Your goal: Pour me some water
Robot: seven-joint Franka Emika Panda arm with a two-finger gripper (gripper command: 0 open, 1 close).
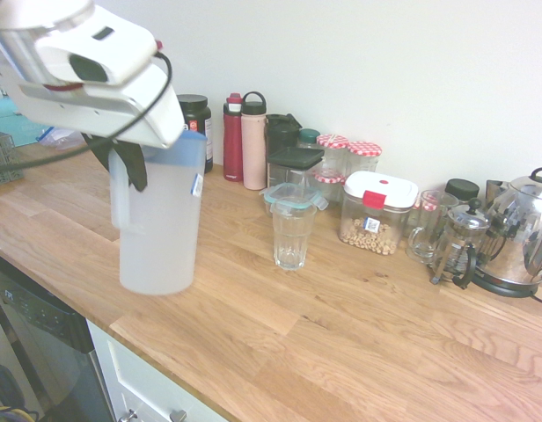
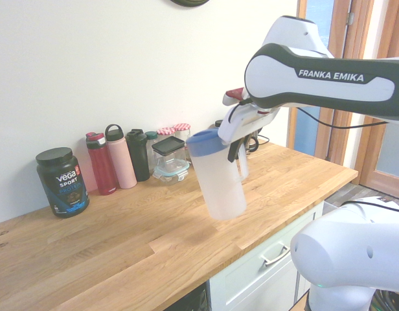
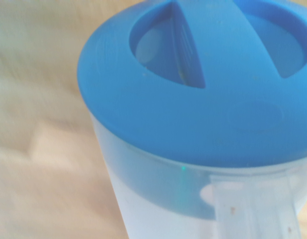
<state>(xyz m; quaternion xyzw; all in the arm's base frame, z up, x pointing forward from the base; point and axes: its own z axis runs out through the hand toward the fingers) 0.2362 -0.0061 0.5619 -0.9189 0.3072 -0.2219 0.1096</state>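
A tall frosted-white jug (image 1: 161,220) with a blue lid (image 3: 203,89) hangs slightly tilted just above the wooden counter (image 1: 341,334). My gripper (image 1: 128,169) is shut on its side handle (image 3: 253,209), coming in from above. The water inside the jug is too faint to make out. An empty clear glass (image 1: 293,233) stands on the counter to the jug's right in the first exterior view, about a hand's width away. In the second exterior view the jug (image 2: 219,175) is tipped with its base off the wood, my gripper (image 2: 240,154) is at its right, and the glass is hidden.
Along the wall stand a red bottle (image 1: 233,139), a pink bottle (image 1: 253,142), lidded jars (image 1: 350,158), a container of nuts (image 1: 377,215), a glass French press (image 1: 460,242) and a steel kettle (image 1: 517,233). A black tub (image 2: 62,181) stands apart. The counter's front edge runs close by.
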